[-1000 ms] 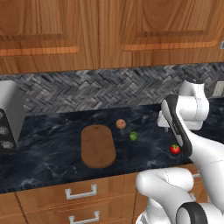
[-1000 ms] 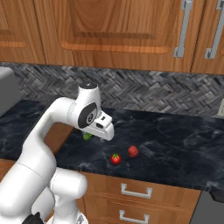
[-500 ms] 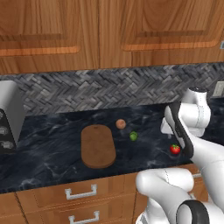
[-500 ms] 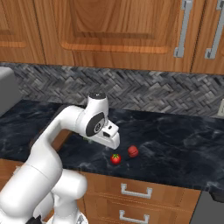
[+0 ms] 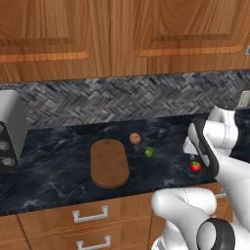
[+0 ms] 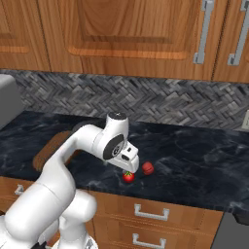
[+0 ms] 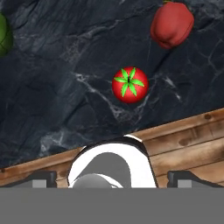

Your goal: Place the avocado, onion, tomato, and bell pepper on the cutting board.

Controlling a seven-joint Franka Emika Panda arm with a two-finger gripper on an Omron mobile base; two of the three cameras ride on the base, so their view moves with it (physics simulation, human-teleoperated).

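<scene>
Our released claw [image 7: 112, 186] has swung down over the tomato [image 7: 130, 85], bell pepper [image 7: 172, 24] at its one o'clock, so a first pick looks near.

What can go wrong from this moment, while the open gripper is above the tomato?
The tomato lies near the counter's front edge; a nudge from the open gripper might roll it off. The bell pepper sits close beside it, so a descending finger could knock it away or pick the wrong red item.
</scene>
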